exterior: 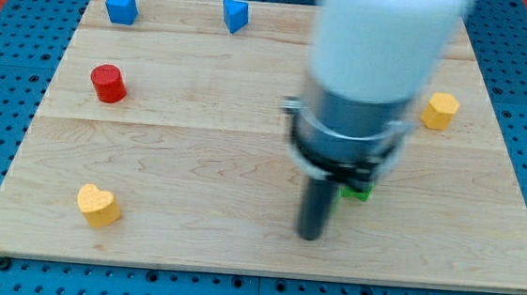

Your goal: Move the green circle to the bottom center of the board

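Note:
A green block (358,192) shows only as a small sliver right of my rod, near the board's lower middle-right; the arm hides most of it, so its shape cannot be made out. My tip (309,234) rests on the wooden board (190,245), just left of and below the green block, close to it. Whether they touch is unclear.
A blue cube (121,7) and a blue angular block (235,15) sit at the view's top left. A red cylinder (107,82) is at the left. A yellow heart (98,204) lies bottom left. A yellow hexagonal block (440,110) is at the right.

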### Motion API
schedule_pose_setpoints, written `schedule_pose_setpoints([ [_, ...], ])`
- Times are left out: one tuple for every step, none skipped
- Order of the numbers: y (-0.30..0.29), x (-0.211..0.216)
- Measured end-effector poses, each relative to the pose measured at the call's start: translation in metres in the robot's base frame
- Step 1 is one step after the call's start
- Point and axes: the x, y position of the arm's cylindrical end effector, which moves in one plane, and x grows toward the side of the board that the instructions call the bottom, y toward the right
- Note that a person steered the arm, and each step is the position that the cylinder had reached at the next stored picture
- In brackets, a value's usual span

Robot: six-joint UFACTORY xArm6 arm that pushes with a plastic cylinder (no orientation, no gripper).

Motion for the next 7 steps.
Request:
schedule_pose_setpoints([
  [0.033, 0.0],
  [0.058, -0.001],
  [0.076, -0.04],
  [0.002, -0.04],
  [-0.034, -0.045],
  [-0.07, -0.07],
  [-0.095, -0.051],
])
